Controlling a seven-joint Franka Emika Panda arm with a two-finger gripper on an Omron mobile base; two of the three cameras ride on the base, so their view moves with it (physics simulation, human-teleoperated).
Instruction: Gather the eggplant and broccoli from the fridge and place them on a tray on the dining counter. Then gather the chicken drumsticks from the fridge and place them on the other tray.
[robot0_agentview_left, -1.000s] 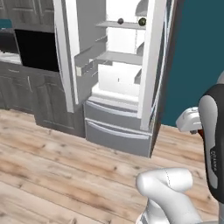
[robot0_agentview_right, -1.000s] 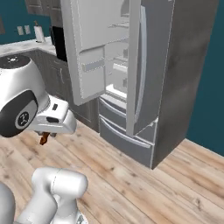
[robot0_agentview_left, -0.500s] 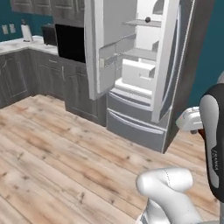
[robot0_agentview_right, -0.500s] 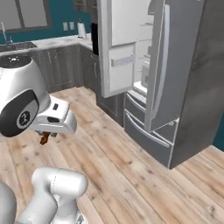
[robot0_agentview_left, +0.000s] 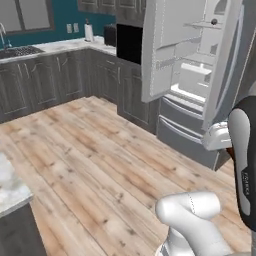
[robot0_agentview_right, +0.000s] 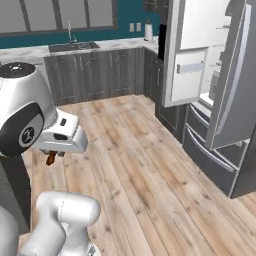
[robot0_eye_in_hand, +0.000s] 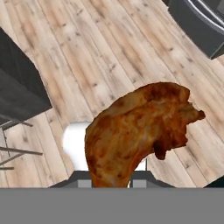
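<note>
The claw (robot0_eye_in_hand: 116, 181) is closed on a drumstick (robot0_eye_in_hand: 138, 131), which fills the middle and lower half of the hand view; its narrow end sits low between the finger tips, and its long axis runs up and to the right, ending in a ragged, thicker tip at the right of the frame; in the right base view the same drumstick (robot0_agentview_right: 50, 158) shows as a small brown bit hanging under the white hand at middle left; the skin is roasted orange-brown, mottled and glossy, with darker patches near the tip; it looks firm and lumpy, so I judge the hold could slip if the hand tilts; the fridge (robot0_agentview_left: 195, 80) stands open at the upper right of the left base view, well apart from the claw; no tray is visible, so the coming move is a carry away from the fridge towards the dining surface, whose direction I cannot tell.
</note>
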